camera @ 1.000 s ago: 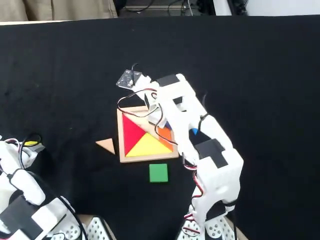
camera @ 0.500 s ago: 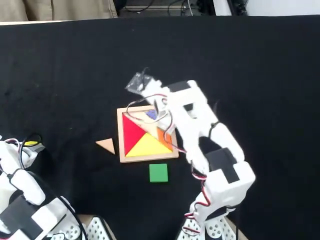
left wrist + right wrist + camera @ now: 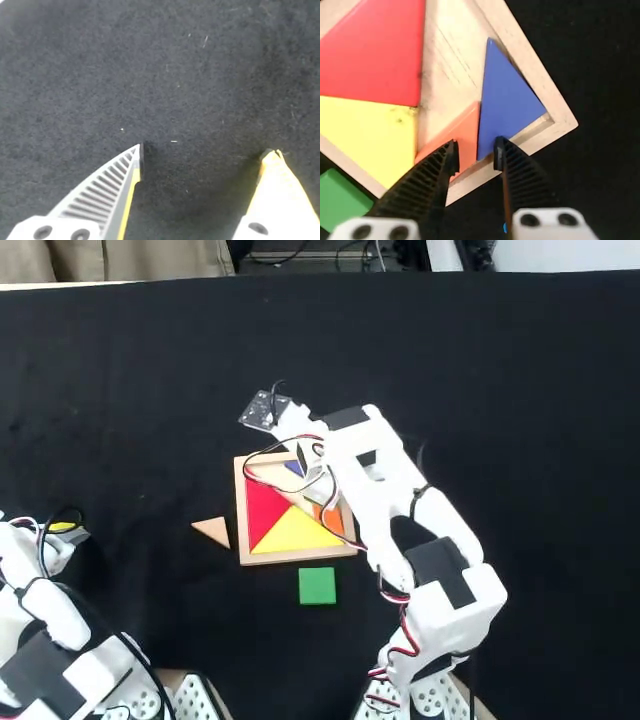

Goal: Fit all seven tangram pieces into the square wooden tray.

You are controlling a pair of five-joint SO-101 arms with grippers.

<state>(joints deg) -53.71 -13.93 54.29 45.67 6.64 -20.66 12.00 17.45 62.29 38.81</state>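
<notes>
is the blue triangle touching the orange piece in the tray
Touching: right wrist view shows blue triangle and orange piece edge to edge, no gap.

- A black cloth (image 3: 120,390) is covering the bench (image 3: 520,390) from edge to edge, lying flat.
- Pale lint specks (image 3: 172,141) are dotting the cloth up close.
- Beige fabric (image 3: 110,258) is hanging behind the far left edge.
- Dark cables (image 3: 300,252) are trailing behind the far edge, near the middle.
- A white surface (image 3: 565,254) is showing beyond the far right corner.
</notes>
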